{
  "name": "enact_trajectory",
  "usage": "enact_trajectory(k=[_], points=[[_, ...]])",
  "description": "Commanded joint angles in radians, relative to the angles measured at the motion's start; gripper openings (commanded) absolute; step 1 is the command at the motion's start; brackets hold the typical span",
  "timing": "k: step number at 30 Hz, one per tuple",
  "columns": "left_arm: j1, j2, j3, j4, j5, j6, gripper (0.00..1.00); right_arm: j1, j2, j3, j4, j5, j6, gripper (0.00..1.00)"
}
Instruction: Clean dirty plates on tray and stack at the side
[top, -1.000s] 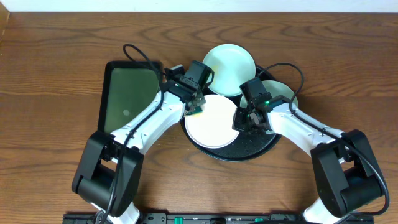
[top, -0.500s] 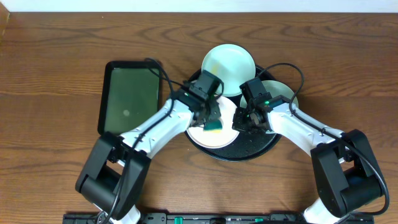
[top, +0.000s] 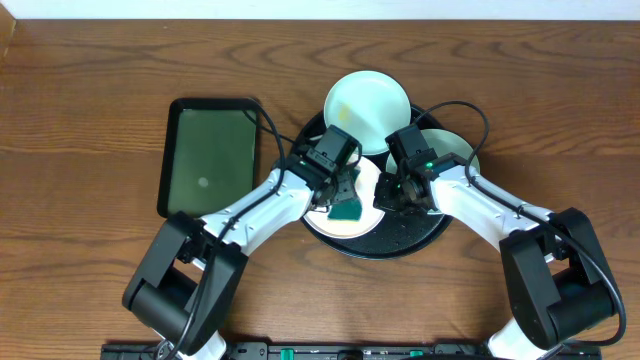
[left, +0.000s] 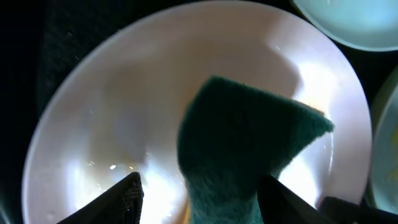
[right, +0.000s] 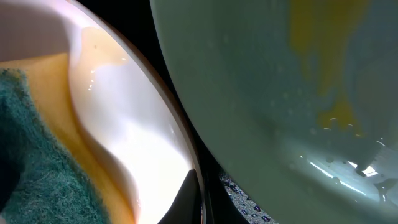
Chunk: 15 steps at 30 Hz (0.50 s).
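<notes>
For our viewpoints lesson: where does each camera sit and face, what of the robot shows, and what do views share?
Overhead: above the table, facing down; both arms, the black tray.
Left wrist: left arm, facing down onto the white plate; jaws flank the green sponge.
Right wrist: right arm, low at that plate's rim; both jaw tips.
All share plate and sponge.

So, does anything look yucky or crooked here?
Yes. The pale green plate has a yellow smear on it, and the top plate sticks out past the black tray's rim.
</notes>
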Motion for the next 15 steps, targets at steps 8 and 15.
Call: enact_trajectory(k=[8, 15], points=[[-0.007, -0.043, 0.005, -0.003, 0.02, 0.035, 0.49, -0.008, 0.021, -0.01, -0.007, 0.046, -0.016, 0.02], [-0.063, -0.037, 0.005, -0.002, -0.011, 0.055, 0.48, -0.008, 0.021, -0.01, -0.005, 0.046, -0.016, 0.02]])
